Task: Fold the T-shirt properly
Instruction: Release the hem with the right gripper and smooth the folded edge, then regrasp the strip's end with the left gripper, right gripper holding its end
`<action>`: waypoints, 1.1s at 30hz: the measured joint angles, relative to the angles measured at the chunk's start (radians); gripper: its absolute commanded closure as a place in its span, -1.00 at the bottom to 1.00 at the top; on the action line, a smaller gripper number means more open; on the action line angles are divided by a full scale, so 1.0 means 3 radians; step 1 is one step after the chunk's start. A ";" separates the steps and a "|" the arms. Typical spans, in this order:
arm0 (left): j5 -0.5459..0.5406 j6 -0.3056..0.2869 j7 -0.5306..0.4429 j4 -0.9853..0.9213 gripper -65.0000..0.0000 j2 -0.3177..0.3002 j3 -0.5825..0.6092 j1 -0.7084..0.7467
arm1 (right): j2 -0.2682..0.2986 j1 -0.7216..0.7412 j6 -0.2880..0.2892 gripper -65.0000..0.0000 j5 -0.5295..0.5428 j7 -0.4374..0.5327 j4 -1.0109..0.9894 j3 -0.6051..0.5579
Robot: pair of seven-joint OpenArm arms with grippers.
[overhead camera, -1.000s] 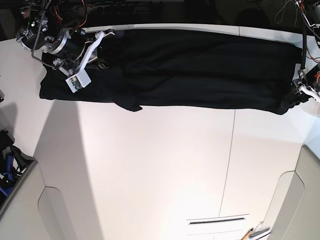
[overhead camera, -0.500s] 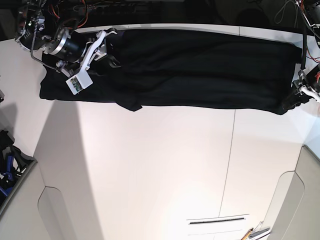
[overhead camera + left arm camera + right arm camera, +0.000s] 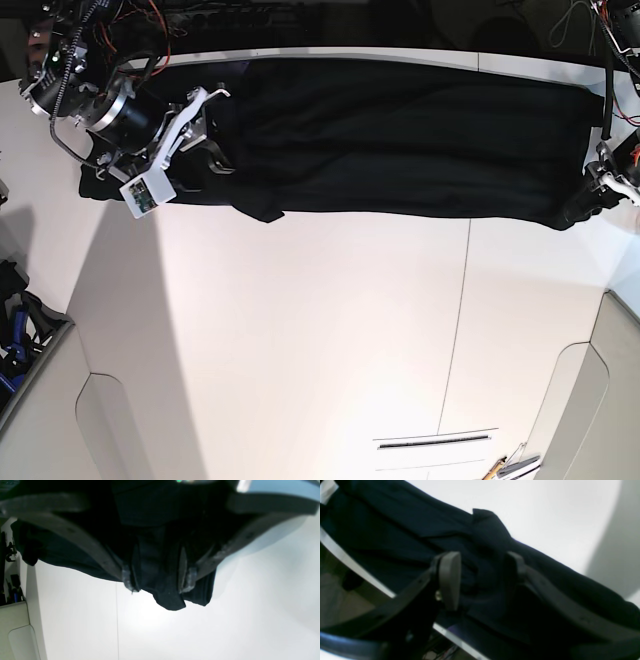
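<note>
Black cloth runs in a long band across the far side of the white table (image 3: 330, 330): that's the shirt (image 3: 400, 140), stretched from one arm to the other, its far edge right along the table's far edge.

Right arm sits over the shirt's end on the base view's left, wrist tilted, and the right gripper (image 3: 480, 580) hangs above the cloth with its jaws apart; nothing is pinched between the pads (image 3: 448, 580). A loose flap (image 3: 487, 522) sticks out from the near hem there, over bare table.

Left arm reaches in low from the table's opposite side. The left gripper (image 3: 160, 580) has its jaws spread, with the shirt's corner lying on the table below the empty fingertips (image 3: 128, 580), and the cloth's tip pokes out past them.

Hard to read: the wrist views are dark and blurred, so folds, sleeves and collar don't separate out. In the base view the left gripper is cut off at the frame edge, and the right arm covers part of the shirt's end.

Open room: the whole near half of the table, crossed by a thin seam (image 3: 458, 330), lies bare.
</note>
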 measured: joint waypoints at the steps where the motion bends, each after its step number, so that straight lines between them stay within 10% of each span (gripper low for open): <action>1: 0.0001 0.0000 0.0000 0.0000 0.17 0.0000 0.0000 0.0000 | 0.0000 0.0000 0.0000 0.14 -0.0013 0.0000 0.0000 0.0000; 25: 0.0004 0.0000 -0.0051 0.0001 0.16 0.0001 -0.0357 0.0280 | 0.0000 0.0000 -0.0001 0.14 -0.0280 0.0273 -0.0001 0.0000; 33: 0.0220 0.0000 -0.0159 0.0000 -0.14 0.0003 -0.0526 0.0420 | 0.0000 0.0000 -0.0001 0.14 -0.0280 0.0273 -0.0001 0.0000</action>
